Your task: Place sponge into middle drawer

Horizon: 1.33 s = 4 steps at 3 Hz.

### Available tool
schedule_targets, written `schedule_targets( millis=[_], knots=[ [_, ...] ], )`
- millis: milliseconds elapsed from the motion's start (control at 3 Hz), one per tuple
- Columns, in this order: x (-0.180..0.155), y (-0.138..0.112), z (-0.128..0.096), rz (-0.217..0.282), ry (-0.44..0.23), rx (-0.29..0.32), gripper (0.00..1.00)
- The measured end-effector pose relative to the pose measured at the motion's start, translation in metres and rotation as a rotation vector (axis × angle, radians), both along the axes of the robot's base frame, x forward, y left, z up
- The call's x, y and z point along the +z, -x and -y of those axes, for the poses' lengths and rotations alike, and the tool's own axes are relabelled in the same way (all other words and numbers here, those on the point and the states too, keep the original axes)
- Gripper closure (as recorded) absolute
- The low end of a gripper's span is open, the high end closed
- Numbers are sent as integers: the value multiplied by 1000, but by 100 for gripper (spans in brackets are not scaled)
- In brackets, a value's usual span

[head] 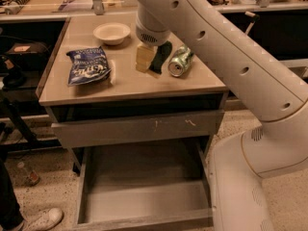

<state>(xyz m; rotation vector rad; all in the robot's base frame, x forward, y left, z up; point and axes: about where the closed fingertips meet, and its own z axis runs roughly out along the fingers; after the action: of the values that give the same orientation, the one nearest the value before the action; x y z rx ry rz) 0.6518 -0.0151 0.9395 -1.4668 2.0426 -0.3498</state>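
Hanging from the end of the white arm (226, 42), the gripper (152, 57) points down over the tabletop (130, 86) and is closed on the sponge (144, 57), which it holds on edge, dark green, with a pale yellow gripper finger to its left. Whether the sponge's lower edge touches the tabletop cannot be told. Just to the right of the sponge lies a crushed green can (180, 61), tipped on its side with its open end toward the camera, close to the sponge but apart from it. Behind and to the left sits a shallow pale bowl (111, 32), near the back of the tabletop. Farther left, a blue bag (88, 65) lies flat near the left edge. Under the tabletop a grey drawer front (134, 128) with pale scratch marks is slightly out. Below it the middle drawer (144, 202) is pulled well out toward the camera, its grey floor and low side walls in view, well apart from the sponge. The lower part of the robot's white arm is just right of that drawer. At the lower left corner a white shoe (43, 219) rests on the speckled floor.
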Motion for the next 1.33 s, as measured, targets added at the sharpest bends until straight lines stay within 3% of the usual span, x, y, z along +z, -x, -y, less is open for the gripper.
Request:
schedule_targets(
  millis=[333, 667, 1333],
  knots=[
    [1, -5, -5, 15, -17, 10, 100],
    [-14, 13, 3, -28, -15, -15, 100],
    [-47, 115, 12, -150, -90, -99, 100]
  ],
)
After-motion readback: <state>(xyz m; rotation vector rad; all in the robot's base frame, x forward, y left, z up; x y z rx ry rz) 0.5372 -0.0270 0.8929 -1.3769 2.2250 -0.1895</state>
